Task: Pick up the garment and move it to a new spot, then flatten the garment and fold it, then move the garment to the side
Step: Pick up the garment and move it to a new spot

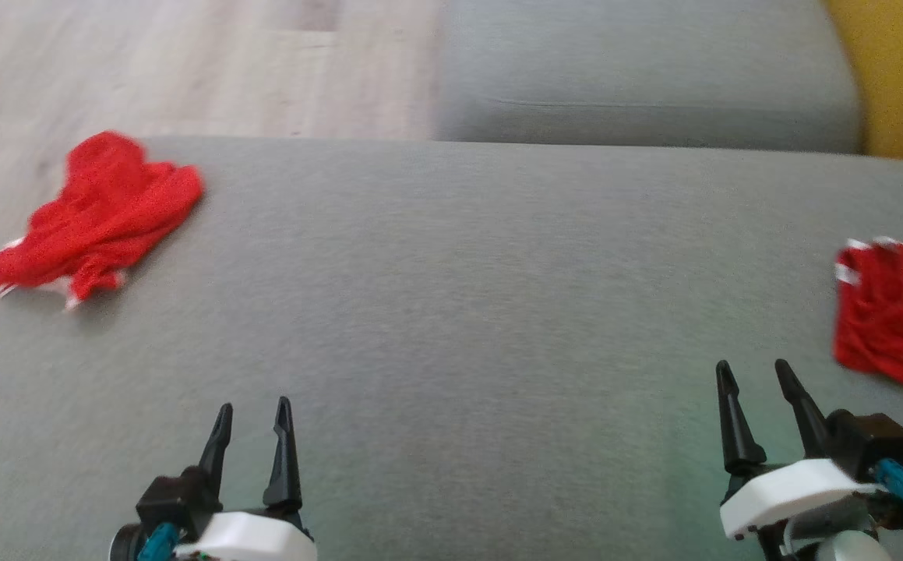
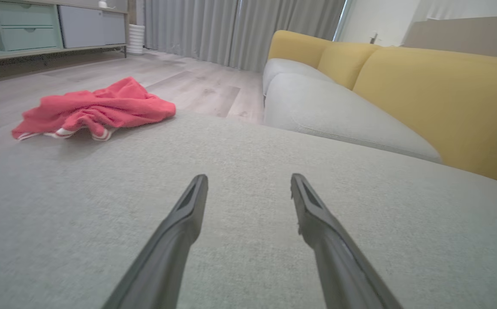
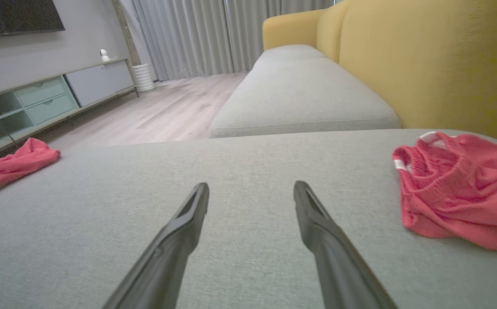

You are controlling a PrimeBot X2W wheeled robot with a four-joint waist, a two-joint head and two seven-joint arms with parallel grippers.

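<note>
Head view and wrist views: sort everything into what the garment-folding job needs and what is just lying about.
For the job: crumpled red garment at left; second red garment at right (cannot tell which is meant); grey cushion under both.
Just lying about: yellow sofa back; far grey seat; cabinet; curtains.

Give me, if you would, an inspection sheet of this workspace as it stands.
Surface: grey fabric sofa cushion, bare in the middle.
Job's things: crumpled red knit garment with white trim at the far left corner; second red garment at the right edge.
Clutter: nothing seen.
Grippers: left gripper and right gripper open, empty, apart from both garments.
Cables: blue connector at the right wrist, teal connector at the left.
Surroundings: yellow sofa backrest, pale wood floor, grey curtains, low cabinet.
</note>
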